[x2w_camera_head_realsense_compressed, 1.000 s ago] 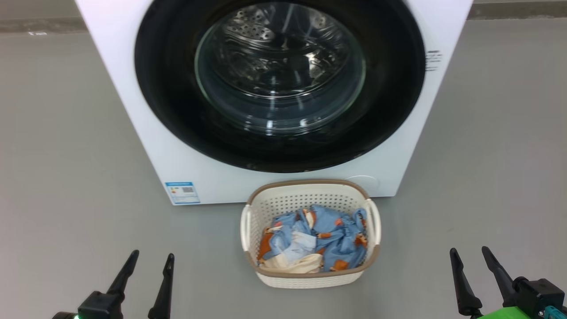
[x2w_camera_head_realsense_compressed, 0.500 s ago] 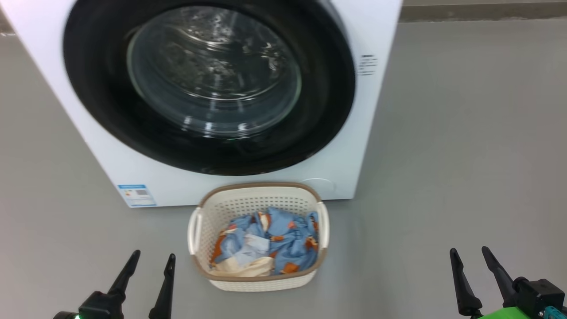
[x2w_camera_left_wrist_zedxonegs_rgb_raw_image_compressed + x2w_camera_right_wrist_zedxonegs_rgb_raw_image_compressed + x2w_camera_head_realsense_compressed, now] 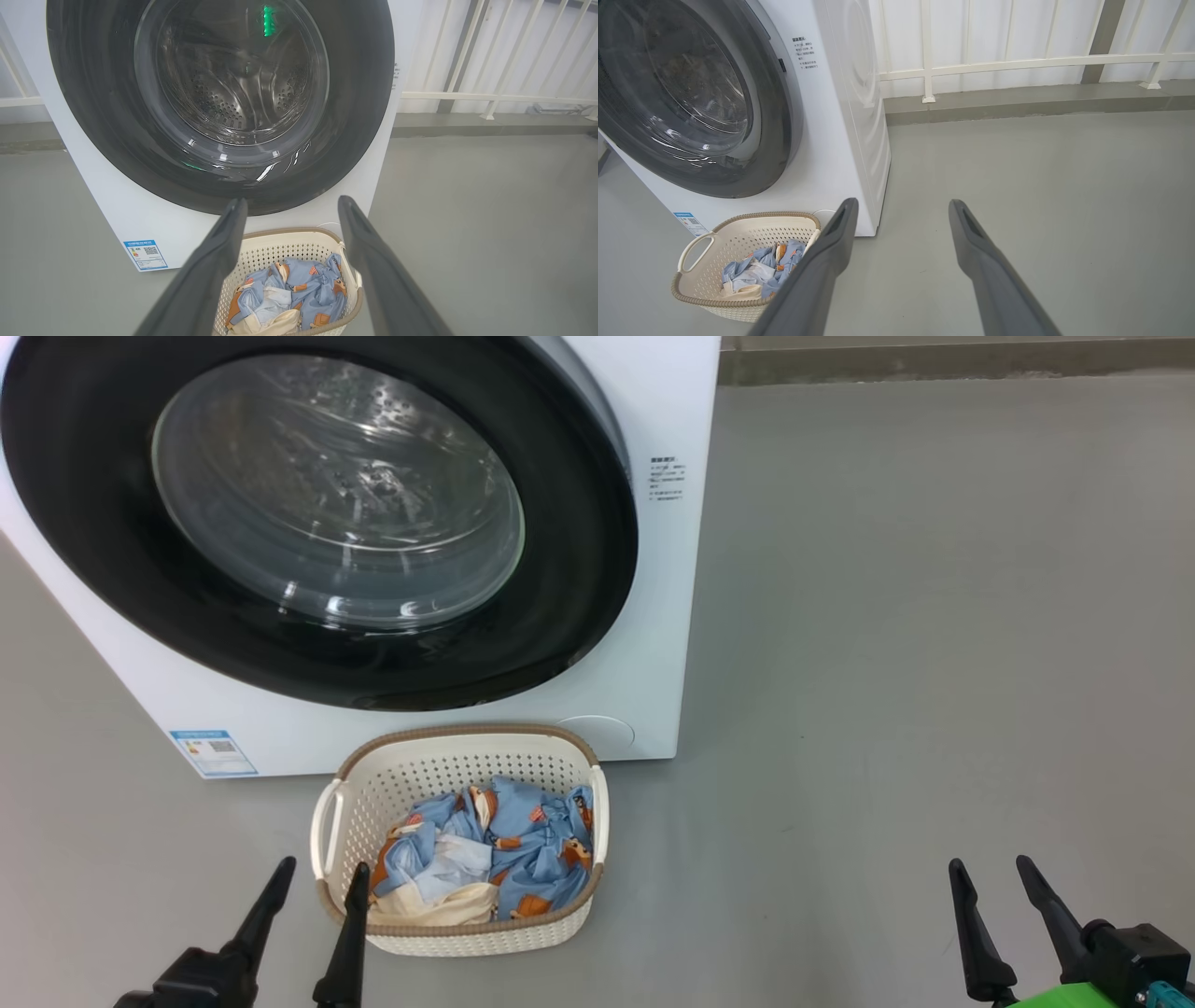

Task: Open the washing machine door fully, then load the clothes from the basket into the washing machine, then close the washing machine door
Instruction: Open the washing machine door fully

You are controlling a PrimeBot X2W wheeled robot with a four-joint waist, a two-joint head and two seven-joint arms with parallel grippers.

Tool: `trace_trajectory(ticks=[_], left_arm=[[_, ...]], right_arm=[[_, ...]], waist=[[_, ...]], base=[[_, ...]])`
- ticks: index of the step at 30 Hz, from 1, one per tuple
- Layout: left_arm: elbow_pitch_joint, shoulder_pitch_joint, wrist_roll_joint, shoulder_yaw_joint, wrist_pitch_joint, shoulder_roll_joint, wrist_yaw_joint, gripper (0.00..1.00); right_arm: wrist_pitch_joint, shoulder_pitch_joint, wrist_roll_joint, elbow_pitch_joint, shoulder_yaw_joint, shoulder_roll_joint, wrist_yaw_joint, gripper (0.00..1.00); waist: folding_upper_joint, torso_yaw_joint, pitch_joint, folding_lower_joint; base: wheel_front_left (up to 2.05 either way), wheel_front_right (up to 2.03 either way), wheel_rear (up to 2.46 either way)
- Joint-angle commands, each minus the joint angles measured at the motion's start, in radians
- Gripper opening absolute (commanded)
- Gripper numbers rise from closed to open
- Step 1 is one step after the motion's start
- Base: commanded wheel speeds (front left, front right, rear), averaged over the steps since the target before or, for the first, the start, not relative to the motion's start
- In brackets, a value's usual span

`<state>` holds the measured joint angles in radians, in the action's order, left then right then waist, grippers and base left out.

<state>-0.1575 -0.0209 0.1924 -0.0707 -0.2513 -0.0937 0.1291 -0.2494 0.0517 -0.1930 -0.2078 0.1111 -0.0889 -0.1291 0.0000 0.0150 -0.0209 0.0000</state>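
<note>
Door (image 3: 322,523) is looking rigid and slick, probably best taken at its right rim; left gripper (image 3: 322,868) and right gripper (image 3: 988,863) jaws are standing apart.

A smooth, matte grey floor (image 3: 934,616) runs back to a low grey kerb (image 3: 1017,105), where a white railing (image 3: 1017,66) of upright posts and one horizontal bar stands before a pale wall (image 3: 985,28), all evenly lit.
</note>
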Motion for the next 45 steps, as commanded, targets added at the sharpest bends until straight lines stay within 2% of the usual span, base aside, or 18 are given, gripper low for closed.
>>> trace_trajectory(ticks=[1,6,7,8,10,16,24,32,34,39,45], left_arm=[[0.027,0.023,0.009,0.036,-0.01,-0.016,0.002,1.0],[0.026,0.026,0.016,0.03,-0.01,-0.013,0.002,1.0],[0.027,0.026,0.018,0.03,-0.01,-0.011,0.002,1.0],[0.027,0.026,0.019,0.03,-0.01,-0.009,0.002,1.0],[0.029,0.026,0.021,0.031,-0.01,-0.006,0.002,1.0],[0.032,0.03,0.025,0.03,-0.01,0.001,0.002,1.0],[0.032,0.061,0.03,0.025,-0.01,0.006,0.002,1.0],[0.029,0.115,0.044,-0.003,-0.01,0.009,0.002,1.0],[0.027,0.126,0.048,-0.01,-0.01,0.01,0.002,1.0],[0.025,0.152,0.061,-0.032,-0.01,0.014,0.002,1.0],[0.022,0.185,0.077,-0.049,-0.01,0.021,0.002,1.0]], right_arm=[[-0.012,-0.014,0.001,0.022,-0.024,-0.007,-0.002,1.0],[-0.012,-0.027,-0.011,0.027,-0.032,-0.003,-0.002,1.0],[-0.012,-0.033,-0.02,0.029,-0.034,-0.002,-0.002,0.93],[-0.012,-0.04,-0.029,0.03,-0.036,0.0,-0.002,0.64],[-0.012,-0.059,-0.052,0.034,-0.044,0.003,-0.002,0.0],[-0.012,-0.155,-0.152,0.051,-0.074,0.012,-0.002,0.0],[-0.012,-0.394,-0.347,0.064,-0.111,0.023,-0.002,0.0],[-0.012,-0.64,-0.509,0.0,-0.123,0.002,-0.002,0.0],[-0.012,-0.689,-0.598,-0.033,-0.124,0.0,-0.002,0.0],[0.012,-0.802,-0.819,-0.118,-0.19,-0.071,-0.002,0.0],[0.126,-0.915,-1.042,-0.18,-0.259,-0.159,-0.002,0.0]], waist=[[0.0,0.0,0.001,0.0],[0.0,-0.001,-0.001,0.0],[0.0,-0.001,-0.002,0.0],[0.0,-0.002,-0.002,0.0],[0.0,-0.002,-0.005,0.0],[0.0,-0.002,-0.016,0.0],[0.0,0.014,-0.06,0.0],[0.0,0.07,-0.124,0.0],[0.0,0.088,-0.137,0.0],[0.0,0.131,-0.171,0.0],[0.0,0.176,-0.225,0.0]], base=[[0.24,0.24,-0.48],[0.05,0.05,-0.1],[0.0,0.0,0.0],[0.0,0.0,0.0],[0.0,0.0,0.0],[0.0,0.0,0.0],[0.0,0.0,0.0],[0.0,0.0,0.0],[0.0,0.0,0.0],[0.0,0.0,0.0],[0.0,0.0,0.0]])
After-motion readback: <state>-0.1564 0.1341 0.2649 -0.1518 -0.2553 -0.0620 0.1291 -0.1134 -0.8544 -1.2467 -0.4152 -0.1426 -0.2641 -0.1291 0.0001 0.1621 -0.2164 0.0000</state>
